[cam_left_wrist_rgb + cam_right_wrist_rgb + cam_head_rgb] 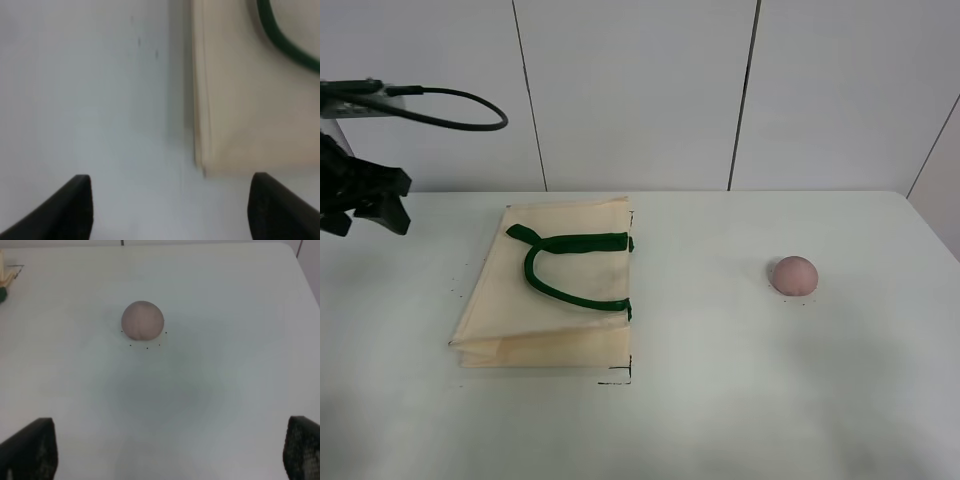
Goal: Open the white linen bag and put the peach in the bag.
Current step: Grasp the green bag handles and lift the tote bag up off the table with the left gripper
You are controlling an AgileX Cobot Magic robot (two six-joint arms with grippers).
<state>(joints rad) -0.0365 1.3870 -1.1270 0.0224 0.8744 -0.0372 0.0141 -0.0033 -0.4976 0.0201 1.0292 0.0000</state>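
Note:
The white linen bag (552, 290) lies flat and closed on the table, left of centre, its dark green handles (570, 268) lying on top. The peach (794, 275) sits alone on the right side, well apart from the bag. My left gripper (365, 222) is open and empty, above the table at the far left, left of the bag. In the left wrist view the gripper (170, 200) hovers over bare table beside the bag's edge (250, 100). In the right wrist view my right gripper (167, 445) is open and empty, with the peach (142, 320) ahead of it. The right arm is out of the exterior view.
The white table (720, 400) carries small black corner marks by the bag (620, 378) and dots around the peach. A white panelled wall (640, 90) stands behind the table. A black cable (460, 110) loops above the left arm.

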